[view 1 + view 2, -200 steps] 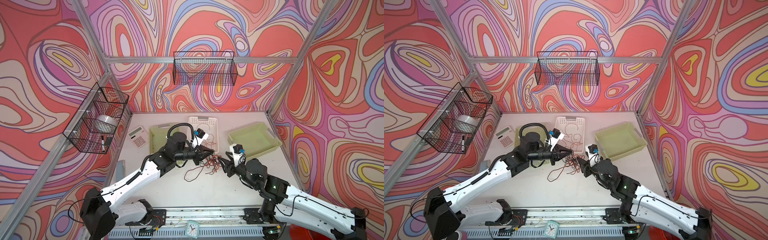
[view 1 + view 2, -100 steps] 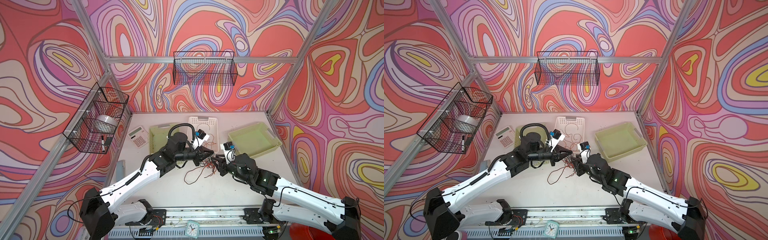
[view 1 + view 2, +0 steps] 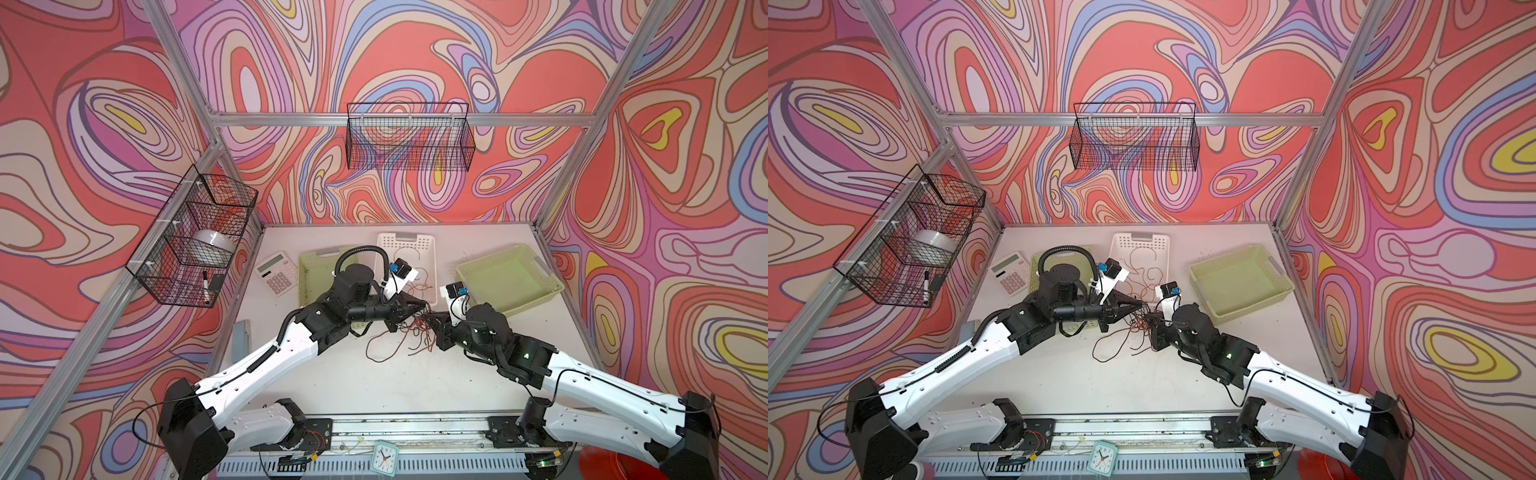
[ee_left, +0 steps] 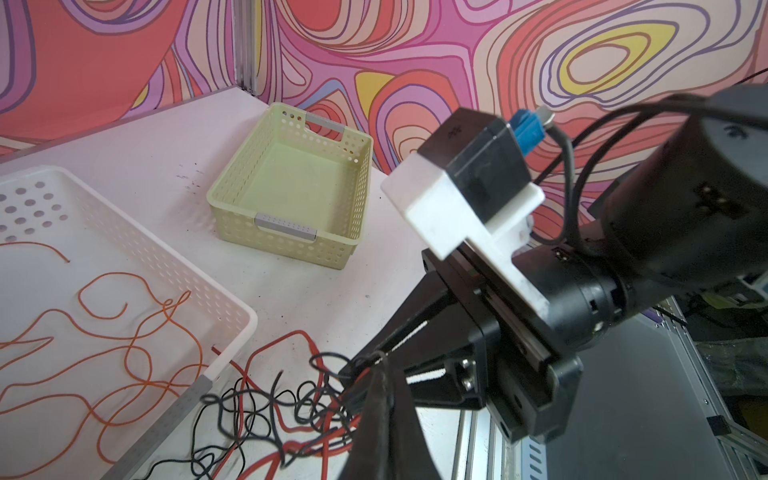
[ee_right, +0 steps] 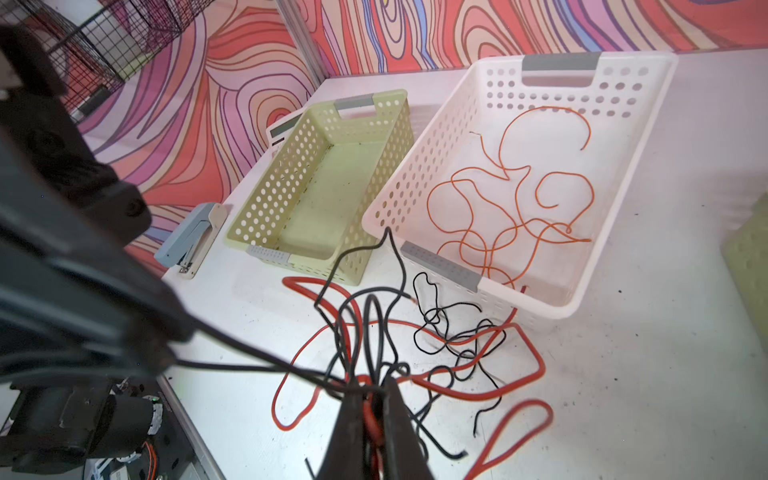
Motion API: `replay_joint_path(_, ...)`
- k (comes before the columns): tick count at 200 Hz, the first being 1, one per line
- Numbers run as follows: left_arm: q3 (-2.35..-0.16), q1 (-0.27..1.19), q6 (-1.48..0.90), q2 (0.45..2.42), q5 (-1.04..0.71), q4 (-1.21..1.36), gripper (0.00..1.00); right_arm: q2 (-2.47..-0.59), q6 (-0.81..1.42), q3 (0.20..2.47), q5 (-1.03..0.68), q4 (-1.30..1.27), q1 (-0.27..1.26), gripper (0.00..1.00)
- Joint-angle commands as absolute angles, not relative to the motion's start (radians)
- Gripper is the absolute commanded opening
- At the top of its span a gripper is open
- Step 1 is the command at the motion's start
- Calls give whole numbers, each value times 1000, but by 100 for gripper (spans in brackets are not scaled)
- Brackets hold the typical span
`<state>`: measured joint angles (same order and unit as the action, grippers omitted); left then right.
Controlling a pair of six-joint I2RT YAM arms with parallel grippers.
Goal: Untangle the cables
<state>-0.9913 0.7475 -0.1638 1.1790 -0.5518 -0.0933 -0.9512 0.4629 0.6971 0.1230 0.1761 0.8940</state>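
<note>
Down on the white worktop (image 3: 374, 386) the red and black cables (image 3: 409, 334) lie in a loose knot just in front of the white basket (image 3: 405, 240), in the gap between the two arms. The left gripper (image 3: 420, 308) is pinched together at the far edge of the knot. In the right wrist view a black strand runs taut out of its tip, though I can't quite make out through the blur which strand it is. The right gripper (image 5: 371, 391) is clamped tight on a bunch of red and black strands that rise to it from the worktop, and the two tips nearly meet. More loops trail off toward the near edge. Inside the white basket a few thin orange cables (image 5: 511, 199) lie in loose curls, apart from the knot. A pale green basket (image 5: 316, 166) sits just beside the white one on one side, a second green basket (image 4: 286, 226) sits further off on the other, and a stapler (image 5: 191, 237) lies near the wall
</note>
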Motion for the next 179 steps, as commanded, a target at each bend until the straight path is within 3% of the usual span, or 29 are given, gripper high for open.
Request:
replay_joint_path(1,-1076,749,-105,1120,-518,-152,0,-930,510,660,124,259,833,0)
replay_joint_path(46,-1149,662,-91,1026,-493,-250,0,-875,541,559,75,321,677,0)
replay_joint_path(82,-1162,613,-87,963,-479,-291,0,-892,457,582,93,381,667,0)
replay_joint_path(119,-1101,626,-211,1034,-606,-168,0,-972,332,663,-23,331,667,0)
replay_joint_path(169,-1084,667,-134,1040,-449,-231,0,-1038,298,700,-73,364,667,0)
replay_joint_path(172,-1083,667,-124,1045,-442,-246,7,-1034,302,700,-81,353,667,0)
replay_joint_path(179,-1080,668,-103,1063,-422,-293,36,-1022,306,692,-97,318,667,0)
